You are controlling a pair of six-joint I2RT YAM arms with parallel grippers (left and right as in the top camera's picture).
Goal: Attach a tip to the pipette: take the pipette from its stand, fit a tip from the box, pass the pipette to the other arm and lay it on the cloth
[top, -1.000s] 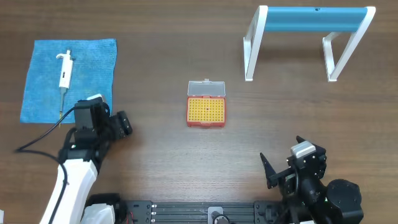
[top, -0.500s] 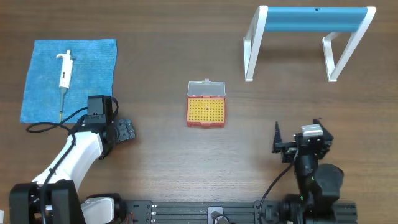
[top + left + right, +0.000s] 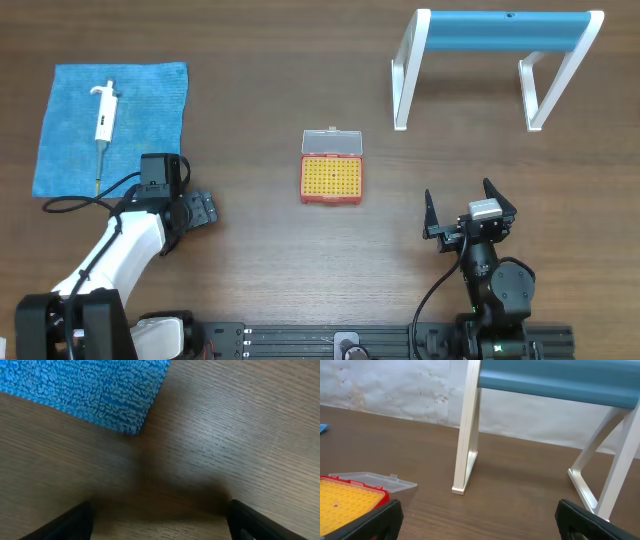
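The pipette lies on the cloth; the left gripper, fingers released and empty, is at five o'clock of the cloth; the right gripper, also released, at four o'clock of the tip box.

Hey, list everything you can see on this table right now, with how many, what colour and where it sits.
cloth: one, blue, far left of the table
pipette: one, white, lying on the cloth
tip box: one, red and yellow, open, table middle
stand: one, white legs with blue bar, far right
table: one, brown wood
left pincer: one, black, open, by the cloth's near corner
right pincer: one, black, open, near right, facing the stand
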